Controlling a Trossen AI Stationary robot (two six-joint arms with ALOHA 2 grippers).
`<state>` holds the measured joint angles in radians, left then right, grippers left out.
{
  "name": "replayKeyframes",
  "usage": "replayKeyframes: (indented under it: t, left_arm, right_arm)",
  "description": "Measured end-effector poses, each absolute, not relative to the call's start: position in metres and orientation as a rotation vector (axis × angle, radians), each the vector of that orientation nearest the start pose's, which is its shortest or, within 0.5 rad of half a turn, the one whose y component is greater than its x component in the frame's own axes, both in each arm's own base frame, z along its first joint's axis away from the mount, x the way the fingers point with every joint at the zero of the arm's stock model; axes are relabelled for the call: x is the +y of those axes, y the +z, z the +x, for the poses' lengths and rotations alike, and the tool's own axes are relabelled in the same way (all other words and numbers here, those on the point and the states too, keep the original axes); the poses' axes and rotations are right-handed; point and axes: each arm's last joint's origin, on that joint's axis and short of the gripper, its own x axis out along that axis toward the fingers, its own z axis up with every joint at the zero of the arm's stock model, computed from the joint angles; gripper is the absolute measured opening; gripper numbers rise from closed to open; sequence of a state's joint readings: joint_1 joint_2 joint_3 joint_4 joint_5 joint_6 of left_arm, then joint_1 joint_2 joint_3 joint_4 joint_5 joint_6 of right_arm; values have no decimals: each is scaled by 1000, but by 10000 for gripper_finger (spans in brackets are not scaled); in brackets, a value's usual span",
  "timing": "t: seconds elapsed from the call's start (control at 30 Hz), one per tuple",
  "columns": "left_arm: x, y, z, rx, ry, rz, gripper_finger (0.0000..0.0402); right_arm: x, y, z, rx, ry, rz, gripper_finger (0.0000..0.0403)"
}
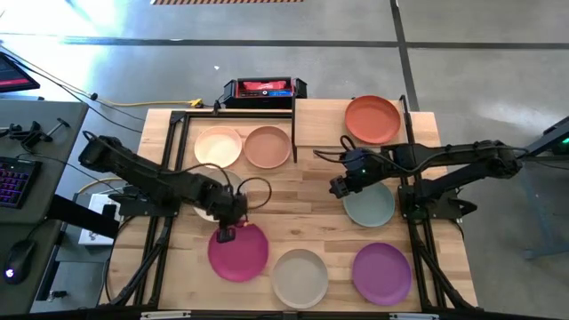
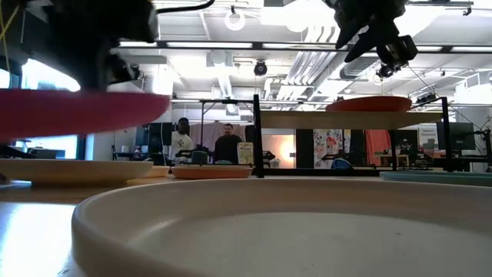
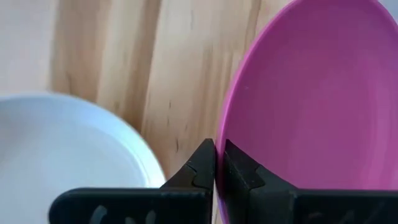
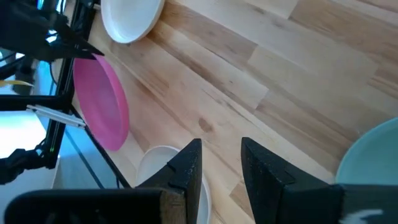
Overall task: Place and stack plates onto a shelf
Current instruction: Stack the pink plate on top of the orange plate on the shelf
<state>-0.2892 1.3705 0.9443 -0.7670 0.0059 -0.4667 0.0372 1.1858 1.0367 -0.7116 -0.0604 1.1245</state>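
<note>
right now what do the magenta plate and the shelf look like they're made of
Magenta plate: probably plastic or a similar moulded composite, though coated ceramic can't be ruled out. It is one even colour with a matte surface, only a soft sheen and a thin rim, which the left gripper pinches.

Shelf: light wood, unpainted, with visible grain like the table, on thin black legs that look like metal.

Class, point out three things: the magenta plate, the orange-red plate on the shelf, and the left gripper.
Magenta plate (image 1: 242, 253): high view, its centre.
Orange-red plate (image 1: 372, 119): high view, its centre.
Left gripper (image 1: 226, 235): high view, fingertips clamped on the magenta plate's rim.
</note>
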Motion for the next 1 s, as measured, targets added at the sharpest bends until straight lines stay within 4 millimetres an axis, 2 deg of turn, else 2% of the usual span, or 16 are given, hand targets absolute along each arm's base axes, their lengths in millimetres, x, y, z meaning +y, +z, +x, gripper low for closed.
replayKeyframes:
  t: [0.2,0.43,0.73,1.0]
  left_arm:
    - [-54,253,257,1118,69,-323,3]
    - [-23,277,269,1019,166,-402,3]
    - [5,281,271,977,278,-496,3]
    - [16,276,273,993,325,-524,3]
  right_arm:
    - [19,299,236,796,-403,1083,92]
    - [31,304,247,684,-358,1100,92]
    - [38,280,281,683,-364,1087,92]
    - [42,252,308,705,-376,1072,92]
